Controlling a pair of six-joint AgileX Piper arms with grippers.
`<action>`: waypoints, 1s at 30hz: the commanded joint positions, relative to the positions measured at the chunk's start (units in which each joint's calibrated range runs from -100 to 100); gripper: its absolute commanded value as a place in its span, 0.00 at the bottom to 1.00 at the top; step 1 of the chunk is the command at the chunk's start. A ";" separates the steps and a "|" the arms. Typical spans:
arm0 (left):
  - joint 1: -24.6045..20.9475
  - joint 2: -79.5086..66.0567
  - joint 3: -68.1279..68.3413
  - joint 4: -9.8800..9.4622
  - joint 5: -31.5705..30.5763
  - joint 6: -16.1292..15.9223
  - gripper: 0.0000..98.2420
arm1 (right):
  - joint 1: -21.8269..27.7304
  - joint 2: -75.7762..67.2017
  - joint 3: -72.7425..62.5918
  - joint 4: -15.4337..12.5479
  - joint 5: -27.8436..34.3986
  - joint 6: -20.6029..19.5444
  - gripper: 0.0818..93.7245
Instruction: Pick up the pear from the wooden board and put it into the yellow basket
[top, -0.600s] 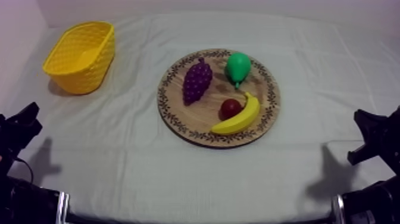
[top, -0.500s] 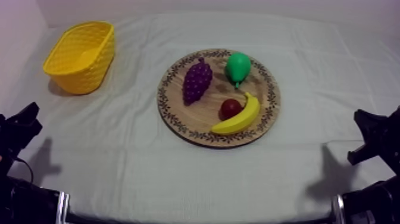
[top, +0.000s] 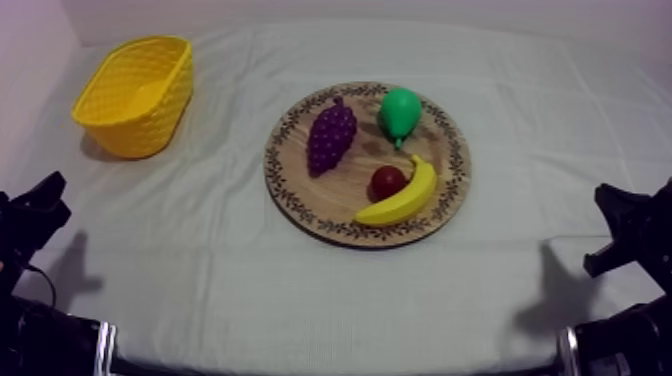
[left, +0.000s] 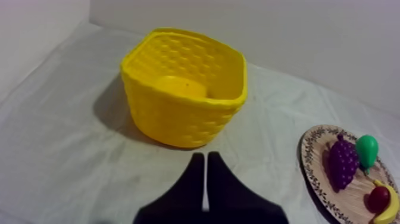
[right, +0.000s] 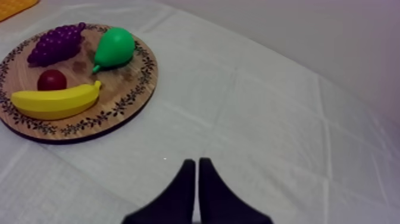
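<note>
A green pear (top: 400, 112) lies on the round wooden board (top: 300, 200) at its far right side, stem toward the banana. The yellow basket (top: 135, 95) stands empty at the table's far left. My left gripper (top: 40, 205) hovers well above the table at the left edge, and its fingers (left: 205, 179) lie together as a narrow wedge, pointing at the basket (left: 184, 95). My right gripper (top: 620, 215) hovers well above the table at the right edge; its fingers (right: 195, 179) are also together, with the board (right: 128, 101) and pear (right: 114, 47) off to one side ahead.
Purple grapes (top: 331, 135), a small red fruit (top: 387, 181) and a banana (top: 402, 197) share the board with the pear. Open cloth stretches between board and basket. A wall rises behind the table.
</note>
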 joint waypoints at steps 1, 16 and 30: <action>-0.01 0.00 0.02 -0.01 0.04 0.00 0.00 | -0.02 -0.01 -0.01 0.00 0.00 0.00 0.00; -0.01 0.00 0.02 -0.01 0.04 0.00 0.00 | -0.02 -0.01 -0.01 0.00 0.00 0.00 0.00; 0.34 0.18 -0.48 -0.73 -0.24 -5.42 0.00 | -0.02 -0.01 -0.01 0.00 0.00 0.04 0.00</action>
